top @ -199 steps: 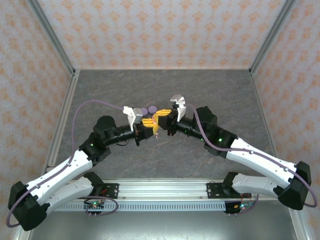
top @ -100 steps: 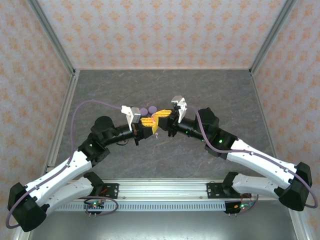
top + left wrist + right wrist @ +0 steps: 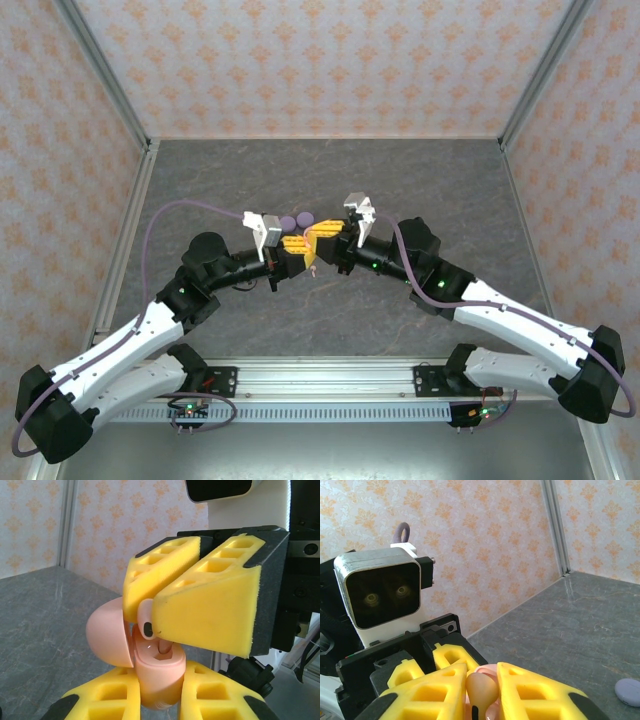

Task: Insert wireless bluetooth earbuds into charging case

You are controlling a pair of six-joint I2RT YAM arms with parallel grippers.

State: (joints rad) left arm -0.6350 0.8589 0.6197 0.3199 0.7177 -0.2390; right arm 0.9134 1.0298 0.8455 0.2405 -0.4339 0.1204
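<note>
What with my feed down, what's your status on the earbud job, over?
Left claw shut on pink charging case, lid open. Right claw pinching pinkish-white earbud at the case's mouth. Lilac case lies on table, out of the way.

We look down in the top view from above and behind the arm bases, facing the far wall. We stand far enough back to take in the whole grey stone-patterned worktop (image 3: 430, 180), with the open pinkish-white round charging case (image 3: 313, 266) small near its middle. Our left wrist camera sits right against that case (image 3: 155, 675), looking across it at the right arm's yellow foam-padded gripper (image 3: 145, 611). Our right wrist camera looks back from the case's (image 3: 487, 669) other side, just as close, facing the white box-shaped camera housing (image 3: 382, 597). Both wrist views share the case and the pinkish-white stemmed earbud (image 3: 145, 617) (image 3: 481, 689) just above it.
</note>
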